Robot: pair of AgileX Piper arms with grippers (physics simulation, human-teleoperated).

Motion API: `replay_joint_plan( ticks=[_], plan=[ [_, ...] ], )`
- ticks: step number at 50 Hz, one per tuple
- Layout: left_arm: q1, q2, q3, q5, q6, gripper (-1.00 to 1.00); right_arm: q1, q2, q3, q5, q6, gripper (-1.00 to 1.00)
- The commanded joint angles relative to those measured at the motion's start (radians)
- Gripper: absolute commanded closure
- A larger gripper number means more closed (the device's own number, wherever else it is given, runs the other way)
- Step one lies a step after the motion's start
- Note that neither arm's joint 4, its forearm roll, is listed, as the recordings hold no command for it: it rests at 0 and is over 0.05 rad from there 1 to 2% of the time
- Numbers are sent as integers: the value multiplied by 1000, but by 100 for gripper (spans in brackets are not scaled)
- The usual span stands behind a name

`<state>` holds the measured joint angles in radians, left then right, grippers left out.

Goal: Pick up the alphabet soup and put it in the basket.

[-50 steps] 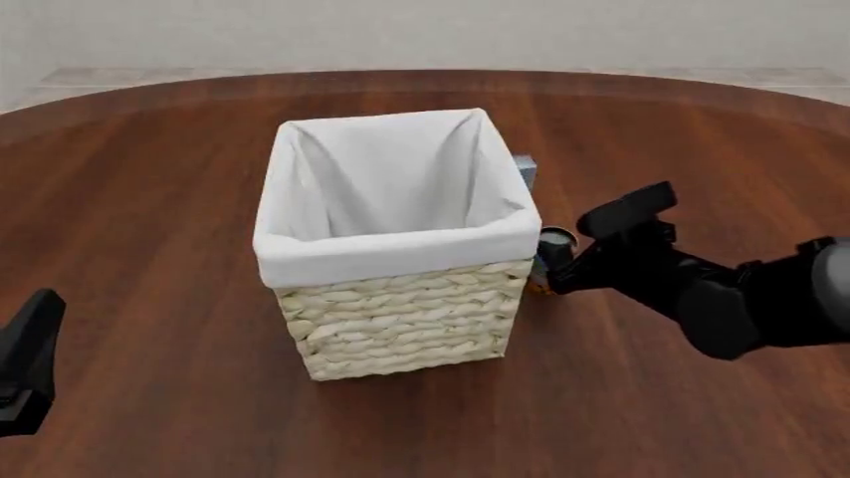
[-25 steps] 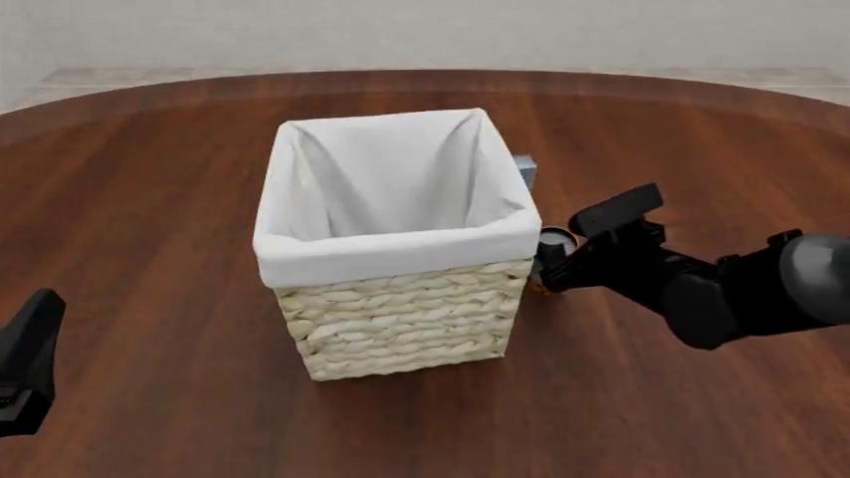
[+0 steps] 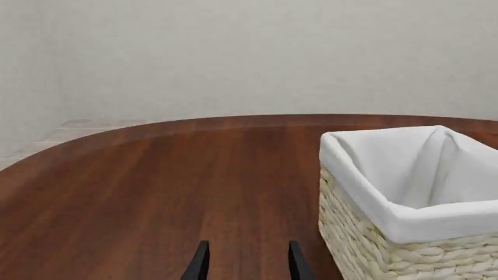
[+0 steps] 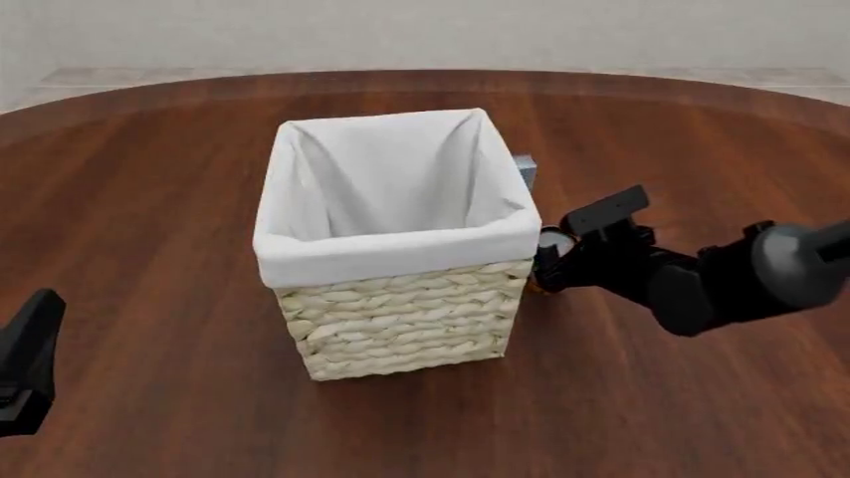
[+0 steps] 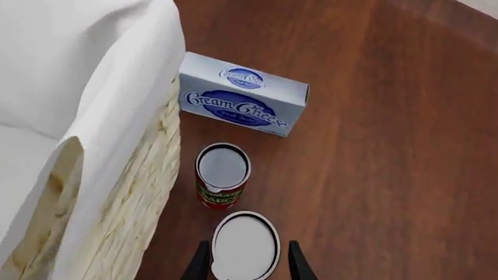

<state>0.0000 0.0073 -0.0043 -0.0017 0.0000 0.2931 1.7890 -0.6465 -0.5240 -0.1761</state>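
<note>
On the dark wooden table [image 4: 159,179] stands the tall woven pale-straw basket [image 4: 393,249] with white liner. Just beside its right wall stand a grey-blue cream-cheese box [image 5: 242,94], a red-labelled can [image 5: 223,176] and the silver-topped alphabet soup can [image 5: 245,246], which sits between the right gripper's [image 5: 244,267] wide jaws. The left gripper's [image 3: 244,263] jaws are spread, holding nothing.
</note>
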Motion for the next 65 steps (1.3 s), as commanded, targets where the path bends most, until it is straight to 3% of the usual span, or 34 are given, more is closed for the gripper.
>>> replay_joint_plan(
  ticks=[1,16,17,41,65],
  plan=[
    [0,0,0,0,0,-100,-18,41,-21,26,-5,-100],
    [0,0,0,0,0,-100,-7,55,-33,36,-15,-100],
    [0,0,0,0,0,-100,-6,55,-32,34,-17,100],
    [0,0,0,0,0,-100,-8,-5,23,-6,-51,100],
    [0,0,0,0,0,-100,-32,-245,47,103,-56,100]
  ],
)
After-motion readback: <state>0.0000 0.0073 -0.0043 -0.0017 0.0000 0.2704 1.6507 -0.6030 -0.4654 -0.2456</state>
